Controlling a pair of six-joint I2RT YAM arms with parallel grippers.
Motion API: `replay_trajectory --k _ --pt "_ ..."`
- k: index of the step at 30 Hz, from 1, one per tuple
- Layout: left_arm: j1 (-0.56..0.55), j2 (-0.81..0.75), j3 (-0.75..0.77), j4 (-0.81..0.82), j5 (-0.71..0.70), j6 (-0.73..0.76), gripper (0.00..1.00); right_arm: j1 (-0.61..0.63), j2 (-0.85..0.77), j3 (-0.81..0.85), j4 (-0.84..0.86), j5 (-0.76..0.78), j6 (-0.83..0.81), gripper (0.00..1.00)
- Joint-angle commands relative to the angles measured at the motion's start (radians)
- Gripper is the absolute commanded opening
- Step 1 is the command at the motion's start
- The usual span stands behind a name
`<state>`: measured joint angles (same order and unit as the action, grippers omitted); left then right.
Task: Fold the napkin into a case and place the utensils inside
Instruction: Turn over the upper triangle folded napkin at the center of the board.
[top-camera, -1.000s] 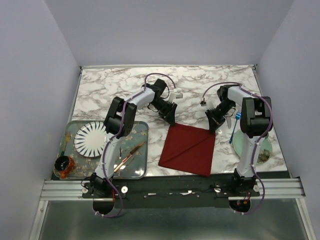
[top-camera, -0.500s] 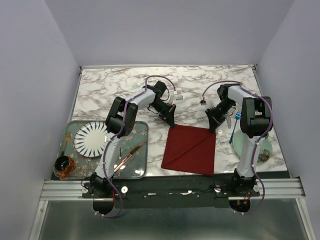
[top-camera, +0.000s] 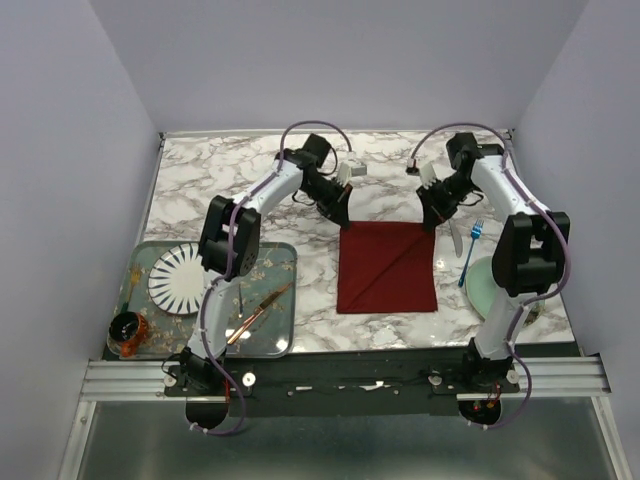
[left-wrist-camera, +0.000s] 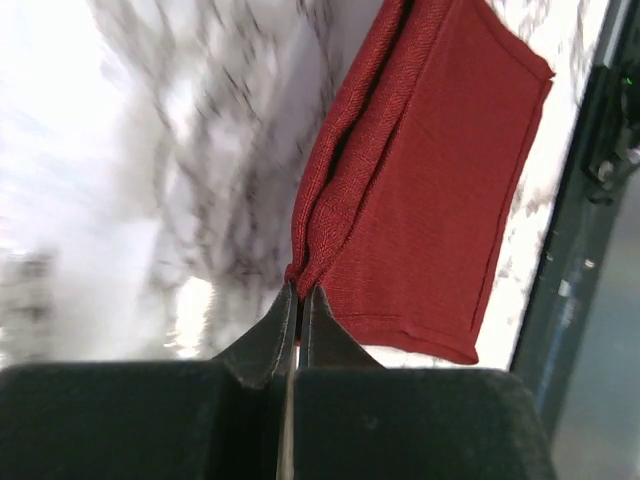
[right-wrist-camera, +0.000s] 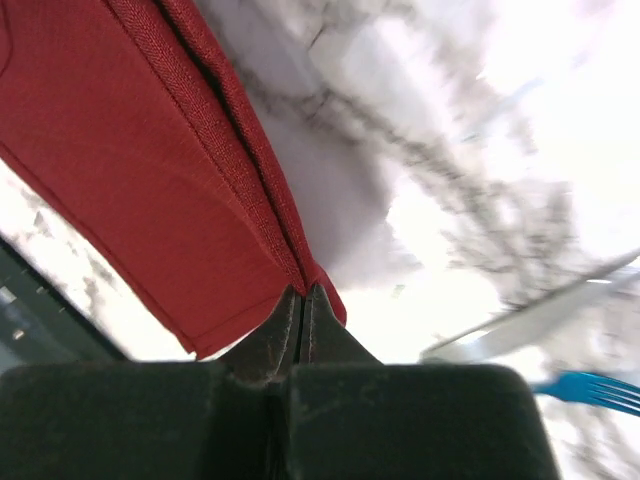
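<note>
Your left gripper (left-wrist-camera: 298, 292) and right gripper (right-wrist-camera: 303, 293) each pinched a mid-frame napkin (top-camera: 387, 268) corner by its tip; uneven pulling could slip one free.

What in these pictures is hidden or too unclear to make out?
- Top view: far corners of the napkin, covered by the left gripper and right gripper.
- Right wrist view: fork, cut off by the right edge; pale utensil, blurred.
- Left wrist view: table, smeared by motion blur.
</note>
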<state>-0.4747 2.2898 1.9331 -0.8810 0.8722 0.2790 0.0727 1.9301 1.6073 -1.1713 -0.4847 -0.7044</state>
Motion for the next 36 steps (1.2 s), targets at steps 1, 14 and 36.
replay_trajectory --k 1,14,36 --pt "0.031 -0.119 0.124 0.06 -0.124 0.066 0.0 0.001 -0.075 0.103 0.116 0.049 -0.03 0.01" --pt "0.085 -0.171 0.216 0.437 -0.256 0.333 0.0 0.006 -0.025 0.41 0.484 0.112 -0.023 0.01" --pt "-0.076 -0.547 -0.749 0.462 -0.159 0.456 0.0 0.2 -0.651 -0.848 0.803 0.121 -0.374 0.01"
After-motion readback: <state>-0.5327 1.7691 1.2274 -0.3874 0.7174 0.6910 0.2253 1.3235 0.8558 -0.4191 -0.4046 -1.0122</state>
